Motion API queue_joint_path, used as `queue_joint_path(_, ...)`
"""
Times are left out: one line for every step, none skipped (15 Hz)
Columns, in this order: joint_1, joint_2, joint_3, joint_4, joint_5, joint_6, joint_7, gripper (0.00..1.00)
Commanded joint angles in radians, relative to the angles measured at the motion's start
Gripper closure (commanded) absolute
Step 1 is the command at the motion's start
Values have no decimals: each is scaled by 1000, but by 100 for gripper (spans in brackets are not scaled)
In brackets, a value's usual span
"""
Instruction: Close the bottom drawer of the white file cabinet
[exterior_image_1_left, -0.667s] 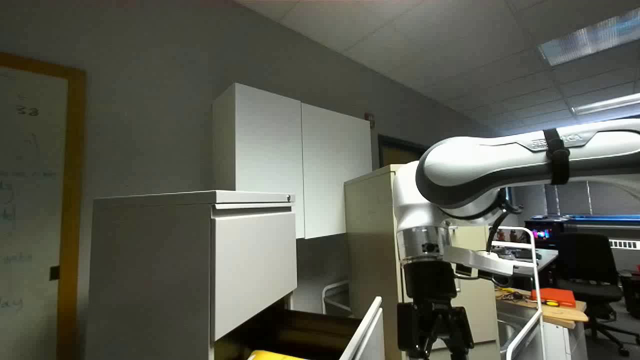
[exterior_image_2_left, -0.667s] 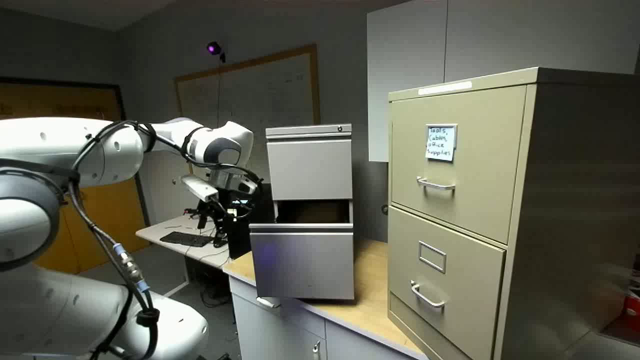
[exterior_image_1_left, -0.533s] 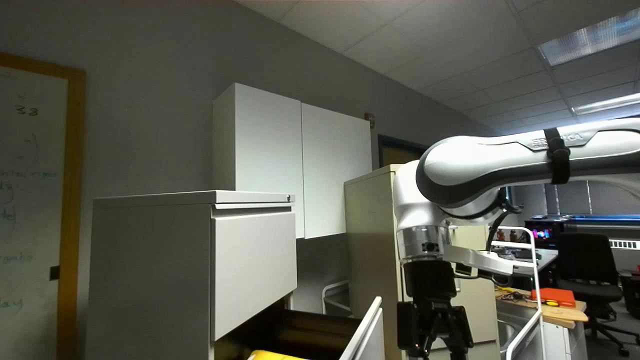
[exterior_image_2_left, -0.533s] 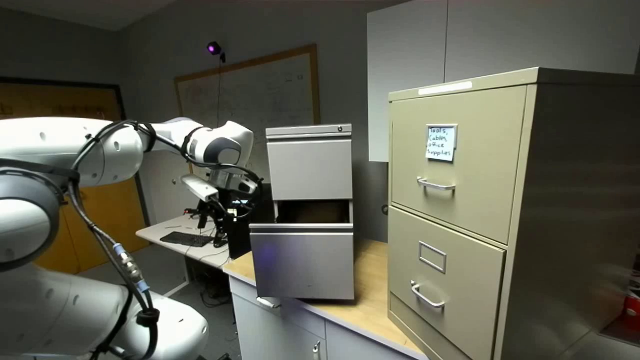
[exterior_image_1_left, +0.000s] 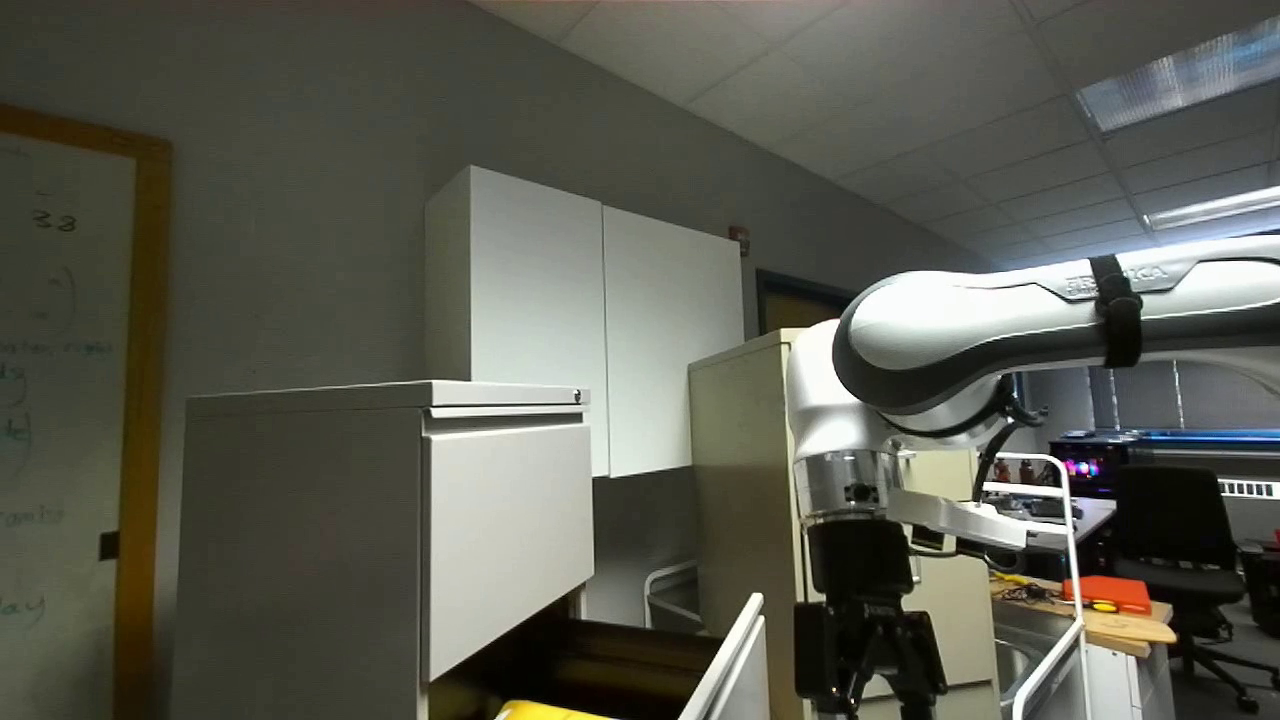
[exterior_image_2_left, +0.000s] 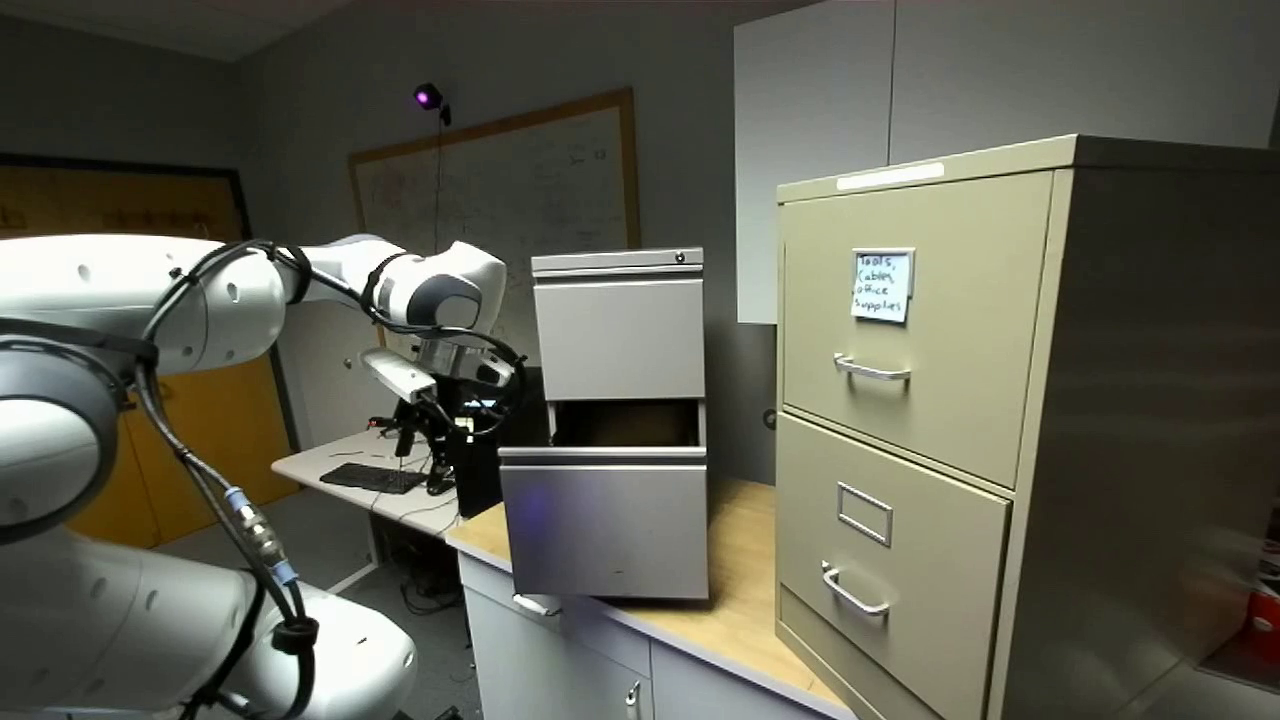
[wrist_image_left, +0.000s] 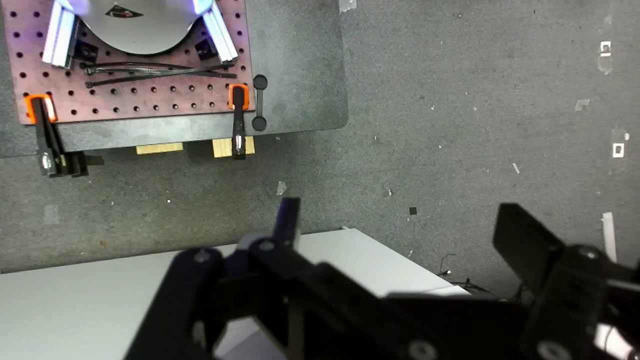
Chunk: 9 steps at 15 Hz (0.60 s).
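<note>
Barely anything has moved since the earlier frames: the arm (exterior_image_1_left: 1000, 320), at the right of an exterior view, seems shifted by only a trace. The bottom drawer (exterior_image_2_left: 605, 530) of the white file cabinet (exterior_image_1_left: 370, 540) has not budged — it stands well out, its plain front at the middle of an exterior view, just below the dark opening. Some yellow contents (exterior_image_1_left: 535, 711) show inside, at the bottom edge of an exterior view.

Low in the wrist view, the pincer (wrist_image_left: 402, 220) hangs with its fingers wide apart and nothing held between them. An exterior view shows a gap between it and the drawer front, as far as the lower frame edge lets me see. For the task, I take this to mean that no push is under way and all the closing is left to do.

Next, I judge, the pincer must come against the front panel and press it straight back into the cabinet. Spread fingers might catch the panel's top edge or push off-centre — bringing them together first would probably give a steadier shove.
</note>
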Motion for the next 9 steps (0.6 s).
queue_joint_path(-46,0,30,1,10,-4,-22,0)
queue_joint_path(-52,-1,32,-3,5,3,-26,0)
queue_joint_path(-59,-1,34,-5,3,11,-29,0)
queue_joint_path(-68,1,36,-8,0,24,-34,0)
queue_joint_path(-76,3,35,-11,-3,43,-38,0)
queue_joint_path(-87,5,36,-17,-8,68,-37,0)
queue_joint_path(-95,8,32,-24,-9,98,-40,25)
queue_joint_path(-106,10,30,-33,-14,136,-41,25)
queue_joint_path(-114,14,23,-42,-11,175,-44,32)
